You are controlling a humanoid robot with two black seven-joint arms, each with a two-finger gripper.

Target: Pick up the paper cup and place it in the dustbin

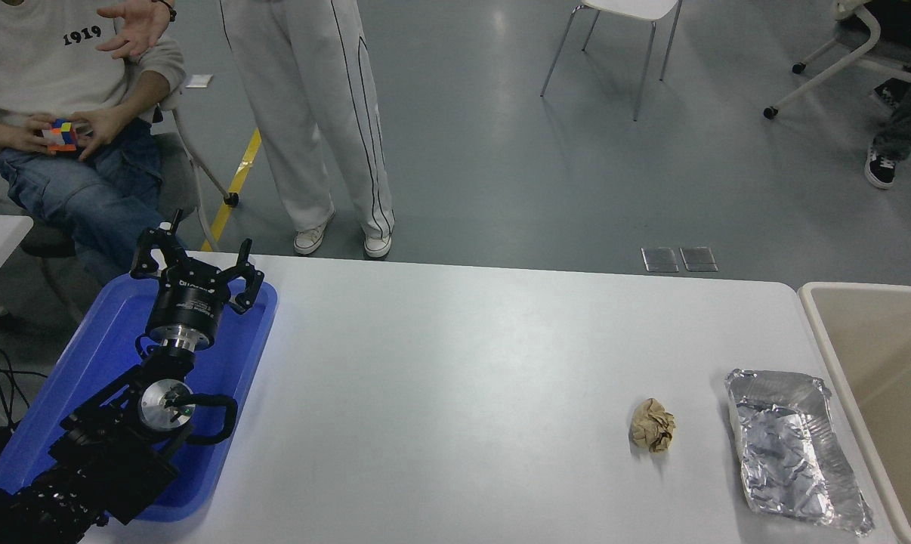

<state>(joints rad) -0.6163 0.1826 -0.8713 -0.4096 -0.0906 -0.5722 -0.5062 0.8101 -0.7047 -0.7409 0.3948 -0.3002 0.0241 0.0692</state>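
Observation:
The paper cup is out of view; no white cup shows on the table. The dustbin (pixel 816 313), beige with a thick cream rim, stands at the table's right edge, partly cut off by the picture. My left gripper (pixel 196 255) is parked at the lower left over the blue tray (pixel 244 355), fingers spread open and empty. My right arm and gripper are out of view.
A crumpled brown paper ball (pixel 653 425) lies on the white table (pixel 463 378) at the right. A crinkled foil container (pixel 788 449) lies between it and the bin. One person sits at the far left with a colour cube; another stands behind the table.

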